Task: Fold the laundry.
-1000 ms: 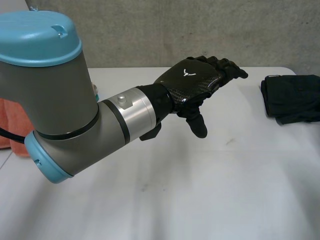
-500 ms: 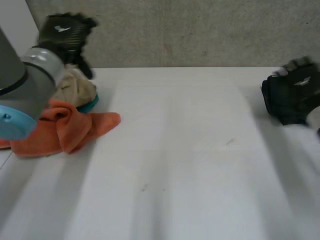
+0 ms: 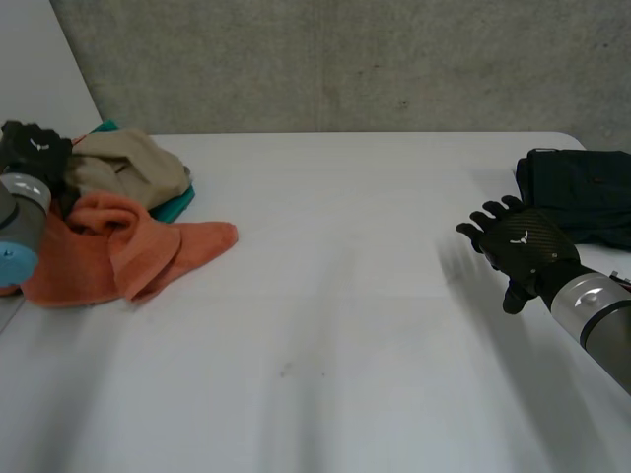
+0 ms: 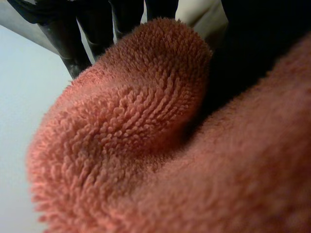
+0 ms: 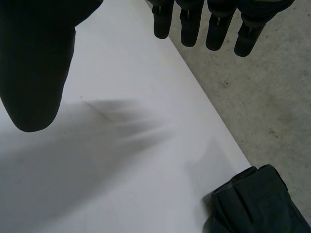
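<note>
Head view: left hand (image 3: 35, 153) is being held right beside towel (image 3: 118, 251) at table (image 3: 345, 345) left edge, grip cannot be told; right hand (image 3: 518, 241) is being held spread open, well apart.

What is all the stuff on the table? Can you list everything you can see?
orange towel: one, orange, crumpled at the table's left end
beige cloth: one, beige, bunched up just behind the orange towel
teal cloth: one, teal, peeking out from under the beige cloth
black cloth: one, black, folded, at the table's far right end
table: one, white, under everything
wall: one, grey, behind the table
left hand: one, black, at the pile, right at the orange towel
right hand: one, black, open, over bare table near the black cloth
</note>
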Controlling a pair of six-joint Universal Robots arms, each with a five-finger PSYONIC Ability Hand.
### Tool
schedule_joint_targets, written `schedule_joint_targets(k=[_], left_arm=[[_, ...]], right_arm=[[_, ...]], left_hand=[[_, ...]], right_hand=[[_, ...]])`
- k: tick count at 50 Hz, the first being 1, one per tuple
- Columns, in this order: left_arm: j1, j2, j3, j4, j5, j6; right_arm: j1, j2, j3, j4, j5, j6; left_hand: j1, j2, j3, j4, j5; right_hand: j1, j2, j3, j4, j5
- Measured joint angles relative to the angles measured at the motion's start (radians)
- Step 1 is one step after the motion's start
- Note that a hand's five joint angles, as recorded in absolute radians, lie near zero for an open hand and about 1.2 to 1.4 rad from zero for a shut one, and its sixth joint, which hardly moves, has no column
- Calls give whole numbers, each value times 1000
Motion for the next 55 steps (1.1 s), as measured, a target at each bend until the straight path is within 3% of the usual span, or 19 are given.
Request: schedule_joint_targets(k=[16,24,30,33,41,43,44,45,46,47,48,55], left_arm=[[-180,420,-111,51,4,-354],[-247,472,-109,-2,7,-428],[-252,448,-89,-16,5,-442],[-215,400,-76,-15,1,-421],[-99,226,-53,-8,-5,-244],[-86,187,-51,-8,-5,-211],[-82,171,-51,-9,-5,-199],[-82,171,-51,-9,-5,-199],[-80,149,-55,-12,-4,-185],[-80,146,-57,-13,-4,-183],[-81,141,-64,-16,-4,-180],[-95,234,-163,-67,0,-185]], right_arm=[[-9,-43,11,-1,6,6],[-11,-53,19,-1,1,9],[-11,-52,21,-1,0,10],[-11,-52,24,-1,0,10],[-5,-50,28,0,0,10],[-3,-49,29,0,0,10],[-3,-48,29,0,0,10],[-3,-48,29,0,0,10],[-3,-47,31,0,1,10],[-3,-47,31,0,1,10],[-3,-47,32,0,1,10],[-6,-47,36,1,2,10]], left_hand=[[33,30,47,15,0],[33,30,47,14,0],[33,30,47,15,0],[34,30,47,15,0],[33,22,34,-7,-1],[-13,-84,-82,-132,-37],[-276,-352,-323,-381,-259],[-276,-352,-323,-381,-259],[-639,-690,-680,-729,-603],[-639,-690,-680,-729,-603],[-776,-855,-852,-910,-782],[-787,-894,-892,-954,-822]], right_hand=[[0,0,0,0,0],[0,0,0,0,0],[0,0,0,0,0],[0,0,0,0,0],[0,0,0,0,0],[0,0,0,0,0],[0,0,0,0,0],[0,0,0,0,0],[0,0,0,0,0],[0,0,0,0,0],[0,0,0,0,0],[0,0,0,0,0]])
